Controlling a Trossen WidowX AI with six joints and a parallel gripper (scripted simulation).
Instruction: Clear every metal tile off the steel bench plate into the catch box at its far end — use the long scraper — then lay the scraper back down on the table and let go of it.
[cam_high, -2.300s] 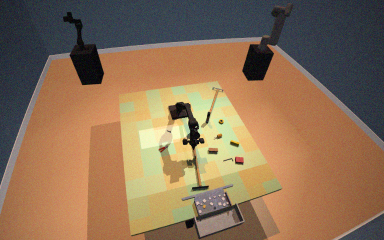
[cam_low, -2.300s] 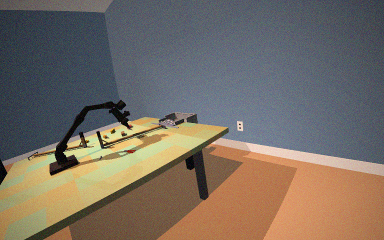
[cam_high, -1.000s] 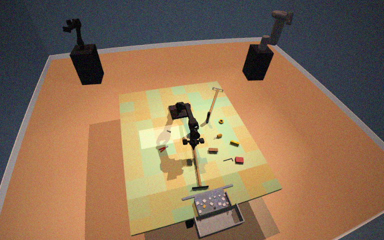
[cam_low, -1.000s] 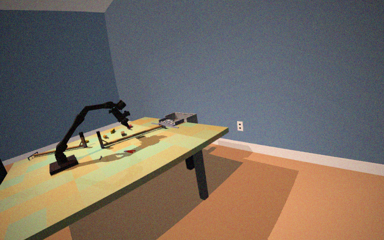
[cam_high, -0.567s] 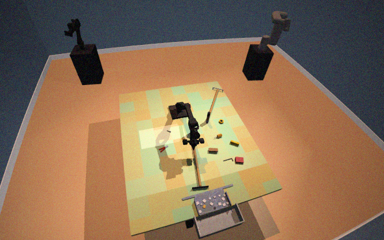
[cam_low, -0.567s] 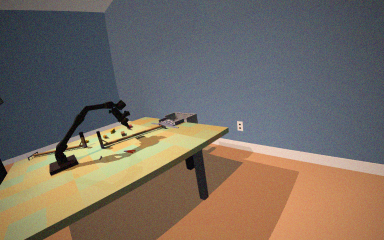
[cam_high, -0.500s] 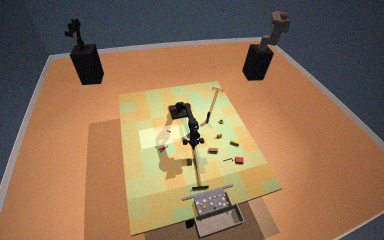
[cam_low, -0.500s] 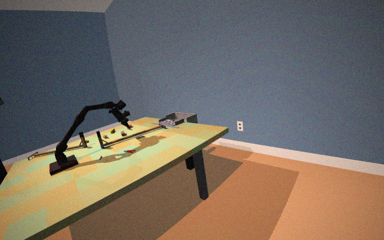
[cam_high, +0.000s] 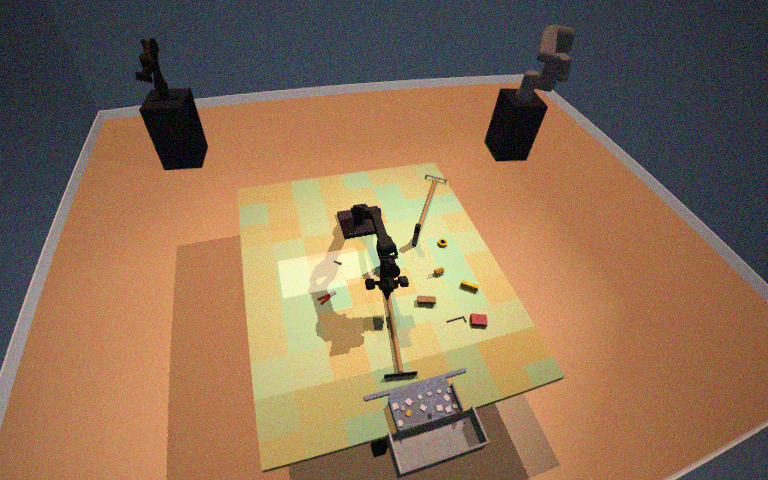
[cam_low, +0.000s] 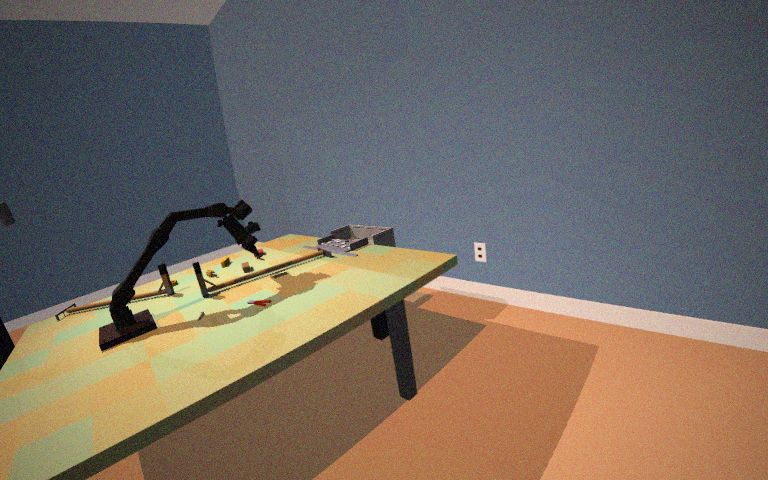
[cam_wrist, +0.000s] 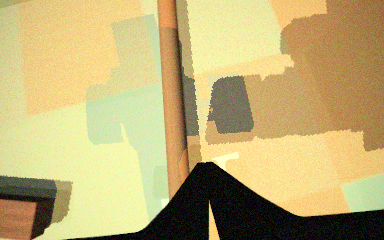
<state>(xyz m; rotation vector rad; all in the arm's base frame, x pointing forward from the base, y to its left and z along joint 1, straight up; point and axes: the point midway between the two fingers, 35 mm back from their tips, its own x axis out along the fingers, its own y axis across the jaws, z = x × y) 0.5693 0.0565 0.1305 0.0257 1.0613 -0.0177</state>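
Wrist: jaws (cam_high: 387, 295) (cam_low: 260, 257) closed, gripping nothing | scraper (cam_wrist: 172, 90) (cam_high: 394, 333) (cam_low: 277, 266) below | no lettering readable

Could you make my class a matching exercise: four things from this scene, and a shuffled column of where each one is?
1. Red-handled pliers
2. Small white tiles
3. Red block
4. Black robot hand

A. on the grey metal plate
B. above the long scraper's wooden handle
C. beside the black hex key
D. on the table, in neither scraper's path

Pairs: 1-D, 2-A, 3-C, 4-B
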